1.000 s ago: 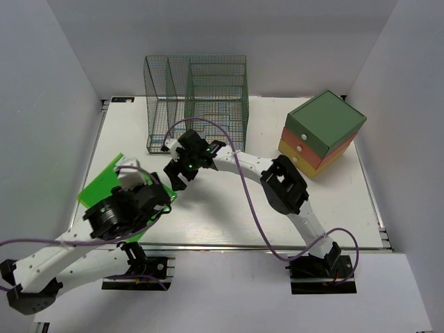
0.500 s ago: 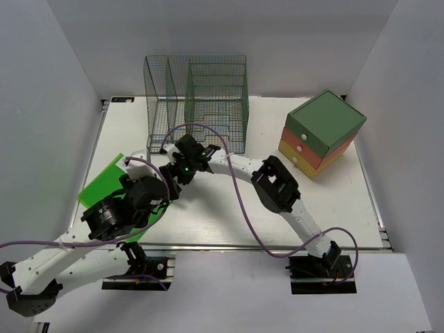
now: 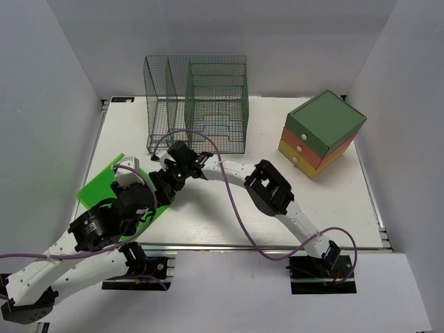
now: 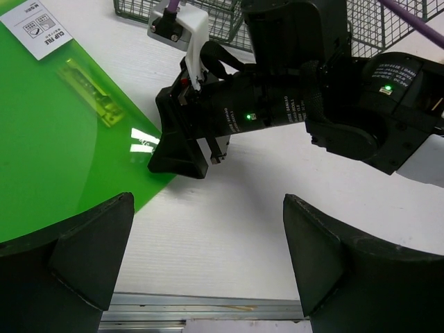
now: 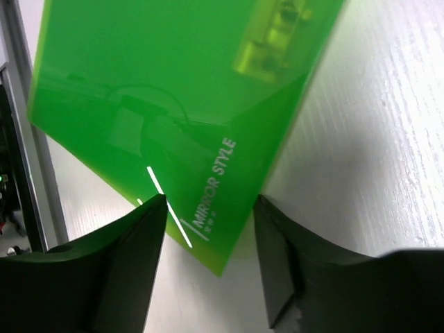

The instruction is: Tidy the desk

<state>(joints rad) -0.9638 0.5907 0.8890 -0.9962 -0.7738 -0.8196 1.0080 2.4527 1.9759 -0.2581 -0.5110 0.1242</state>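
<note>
Across the table point(image 3: 277, 215) the right arm has swung leftward, and its right fingers point(image 5: 104, 277) now straddle a corner of the green folder point(image 5: 173, 90), half-closed (gripping or not, I cannot tell), probably to drag it. The left fingers point(image 4: 62, 263) hang released just nearside of them, with the table beneath both.

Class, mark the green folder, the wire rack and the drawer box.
green folder point(image 4: 48, 152): left wrist view, on its flat cover.
wire rack point(image 3: 208, 104): top view, on its mesh wall.
drawer box point(image 3: 326, 119): top view, on its green top.
</note>
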